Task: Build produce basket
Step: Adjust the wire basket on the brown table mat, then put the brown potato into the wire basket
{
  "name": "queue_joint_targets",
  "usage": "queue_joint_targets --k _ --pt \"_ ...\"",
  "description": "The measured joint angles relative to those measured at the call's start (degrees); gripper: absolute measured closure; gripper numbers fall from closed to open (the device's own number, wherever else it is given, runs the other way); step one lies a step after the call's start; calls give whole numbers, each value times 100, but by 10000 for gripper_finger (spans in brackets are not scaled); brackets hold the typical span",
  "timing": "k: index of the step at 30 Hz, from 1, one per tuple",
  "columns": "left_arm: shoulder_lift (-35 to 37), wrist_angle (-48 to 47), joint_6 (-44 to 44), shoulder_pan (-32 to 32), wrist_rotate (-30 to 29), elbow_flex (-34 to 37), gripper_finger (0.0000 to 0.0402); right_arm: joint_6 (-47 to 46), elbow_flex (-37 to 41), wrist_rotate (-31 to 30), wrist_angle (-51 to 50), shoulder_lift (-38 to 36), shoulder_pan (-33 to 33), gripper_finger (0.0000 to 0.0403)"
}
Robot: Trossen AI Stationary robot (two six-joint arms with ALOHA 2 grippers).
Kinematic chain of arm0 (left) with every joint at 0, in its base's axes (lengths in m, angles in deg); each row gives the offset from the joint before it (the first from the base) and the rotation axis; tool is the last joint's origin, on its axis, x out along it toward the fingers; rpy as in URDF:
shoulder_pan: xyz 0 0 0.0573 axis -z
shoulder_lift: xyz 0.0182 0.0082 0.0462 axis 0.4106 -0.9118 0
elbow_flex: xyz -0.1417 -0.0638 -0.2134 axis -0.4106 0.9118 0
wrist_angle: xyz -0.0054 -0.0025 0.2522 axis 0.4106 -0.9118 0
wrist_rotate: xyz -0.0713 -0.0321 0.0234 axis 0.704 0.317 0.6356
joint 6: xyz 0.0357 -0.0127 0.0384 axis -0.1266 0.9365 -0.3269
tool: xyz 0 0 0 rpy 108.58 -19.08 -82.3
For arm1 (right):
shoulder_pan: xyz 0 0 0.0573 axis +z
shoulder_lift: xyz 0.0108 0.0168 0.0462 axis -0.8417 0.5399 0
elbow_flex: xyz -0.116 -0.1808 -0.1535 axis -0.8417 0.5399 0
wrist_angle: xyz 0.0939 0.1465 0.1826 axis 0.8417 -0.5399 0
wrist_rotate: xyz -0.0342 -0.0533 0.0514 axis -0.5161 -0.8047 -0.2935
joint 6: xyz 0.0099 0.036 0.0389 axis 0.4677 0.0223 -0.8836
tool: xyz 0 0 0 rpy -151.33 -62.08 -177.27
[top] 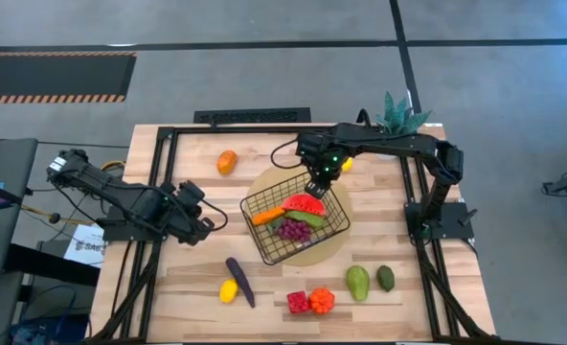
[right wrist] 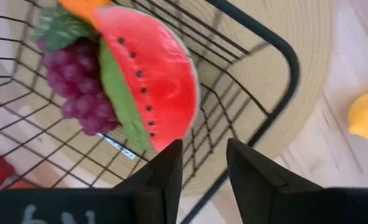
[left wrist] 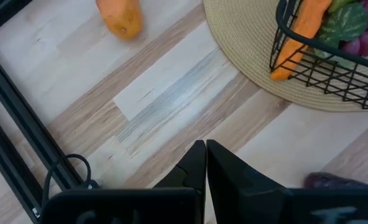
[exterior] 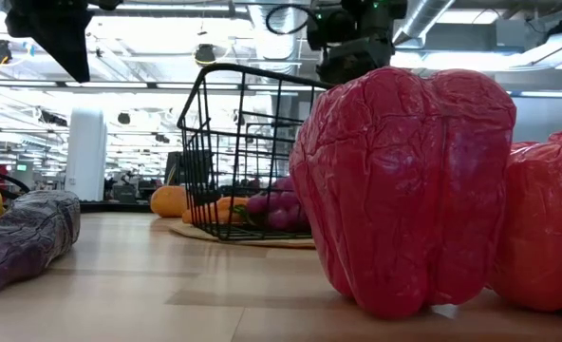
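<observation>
The basket [top: 296, 223] sits on a round woven mat [top: 319, 251] mid-desk, already holding a watermelon slice [top: 305, 203], a carrot [top: 268, 216] and grapes [top: 294, 230]. The right claw [top: 320, 184] hangs just over the basket's far rim, fingers a little apart and empty, with the slice lying just beyond them in its wrist view.

The remaining produce looks like light, hollow toy pieces with smooth skins, probably slippery and a bit yielding, so each is best taken across its narrow middle. The eggplant [top: 239, 281] and lemon [top: 229, 291] lie touching at the near edge, which could crowd a grasp on either. Likewise the red pepper [top: 298, 302] and orange pepper [top: 322, 300] sit pressed together. A green pear and an avocado [top: 358, 282] lie well apart from the rest, an easy pick. An orange fruit [top: 227, 161] rests alone at the far side (a yellow piece beside the right arm is mostly hidden).

The left claw [top: 203, 213] waits, pressed together, left of the mat.
</observation>
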Motion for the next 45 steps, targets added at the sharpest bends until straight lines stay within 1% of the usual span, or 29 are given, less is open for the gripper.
queue_joint_targets --k 6,8,11,14,18,20,22,24,26,28,31,33,34,36,40,42,43,45 --pt "0 6 -308 -214 -2 0 401 12 -338 -34 -4 -2 -34 257" --pt "0 61 -439 -332 -40 0 401 52 -532 257 -8 -2 -33 259" --pt "0 283 -633 -510 -397 0 402 163 -915 826 7 -5 13 260" --pt "0 596 -1063 -674 -410 0 396 224 -1288 1339 -193 -9 120 261" --pt "-4 778 -1753 -694 77 0 367 268 -1780 1728 -884 -11 352 259" --pt "-4 787 -2212 -635 348 0 348 269 -1988 1756 -1149 -11 510 260" --pt "-4 817 -2900 -532 512 1 331 267 -2175 1770 -1306 -11 657 262" --pt "-4 1080 -3713 -410 695 68 318 262 -2328 1770 -1362 -13 813 264" --pt "-7 1380 -4455 -329 876 178 312 180 -2450 1769 -1345 -13 945 264" --pt "-7 1744 -4982 -285 1088 331 311 39 -2546 1761 -1328 -14 1073 263" --pt "-7 2281 -5448 -275 1235 620 312 -120 -2623 1749 -1306 -15 1241 261" --pt "-9 2411 -5613 -275 1213 798 313 -176 -2641 1738 -1295 -15 1331 261" --pt "-11 2409 -5605 -277 1125 860 313 -221 -2641 1733 -1287 -15 1366 261" --pt "-11 2407 -5127 -349 697 940 313 -297 -2641 1721 -1285 -15 1418 263" --pt "-11 2298 -3577 -629 -760 905 313 -390 -2641 1718 -1284 -15 1448 266" --pt "-9 2345 -3106 -806 -1387 837 313 -397 -2641 1714 -1284 -15 1448 265" --pt "-7 2406 -2966 -918 -1591 821 313 -395 -2641 1708 -1286 -15 1437 264" --pt "-4 2522 -2916 -1207 -1670 796 313 -327 -2641 1637 -1284 -15 1395 262"
